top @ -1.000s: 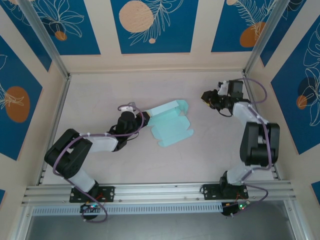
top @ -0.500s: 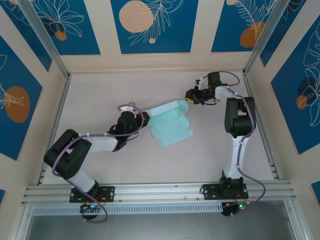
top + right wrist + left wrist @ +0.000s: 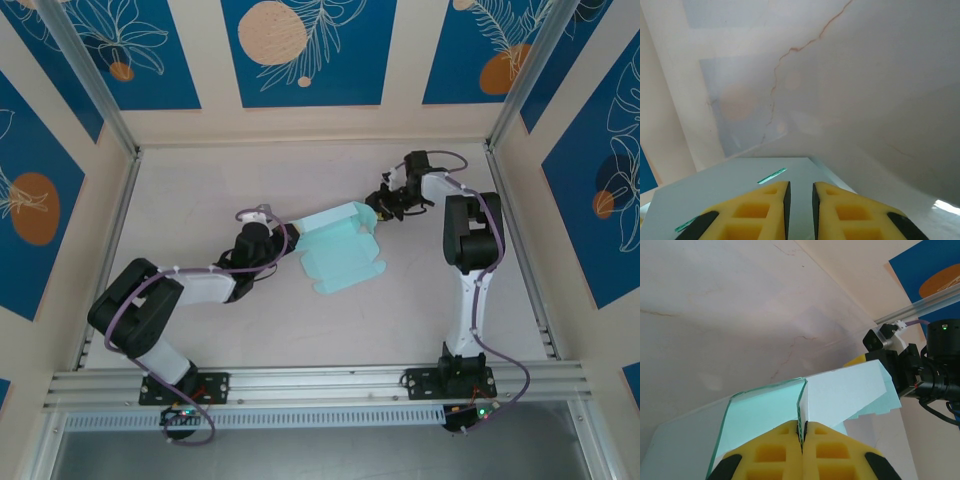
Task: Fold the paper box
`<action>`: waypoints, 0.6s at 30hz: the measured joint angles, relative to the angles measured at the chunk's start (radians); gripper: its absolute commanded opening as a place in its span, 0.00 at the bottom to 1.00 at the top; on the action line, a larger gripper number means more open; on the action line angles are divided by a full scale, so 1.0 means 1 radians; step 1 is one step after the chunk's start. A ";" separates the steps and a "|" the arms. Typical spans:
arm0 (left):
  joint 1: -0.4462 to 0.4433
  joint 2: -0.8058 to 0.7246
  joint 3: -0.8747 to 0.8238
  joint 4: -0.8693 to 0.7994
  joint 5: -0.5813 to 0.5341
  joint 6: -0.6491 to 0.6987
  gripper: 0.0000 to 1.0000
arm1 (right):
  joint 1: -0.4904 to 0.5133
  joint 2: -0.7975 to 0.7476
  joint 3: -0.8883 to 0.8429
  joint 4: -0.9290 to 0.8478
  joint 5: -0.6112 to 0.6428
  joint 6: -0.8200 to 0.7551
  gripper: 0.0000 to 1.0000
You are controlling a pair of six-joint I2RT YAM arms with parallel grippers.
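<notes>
worktop (image 3: 200,180) carries paper box (image 3: 340,250), half-formed | one wall upright just ahead of left end effector (image 3: 802,432), pads pinching it, probably to steady the crease | right end effector (image 3: 800,186) just above far flap, pads a slit apart; whether it grips, cannot tell

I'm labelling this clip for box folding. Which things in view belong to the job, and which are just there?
Job: paper box; left gripper, pinching it; right gripper, at its edge.
Just there: table; patterned wall panels; metal rail.
</notes>
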 measured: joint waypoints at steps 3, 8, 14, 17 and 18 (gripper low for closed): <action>0.000 0.000 0.000 0.000 0.000 0.000 0.02 | 0.004 -0.037 -0.042 0.000 0.043 0.004 0.22; 0.000 0.000 0.000 0.000 0.001 0.001 0.02 | -0.015 -0.230 -0.246 0.044 0.183 0.026 0.26; 0.000 0.000 0.000 0.000 0.000 0.005 0.02 | -0.037 -0.524 -0.467 0.126 0.340 0.034 0.30; 0.000 0.000 0.000 0.000 0.000 0.005 0.02 | 0.006 -0.614 -0.549 0.170 0.391 0.024 0.37; 0.000 0.000 0.000 0.000 0.000 0.006 0.02 | 0.025 -0.626 -0.567 0.180 0.400 0.014 0.39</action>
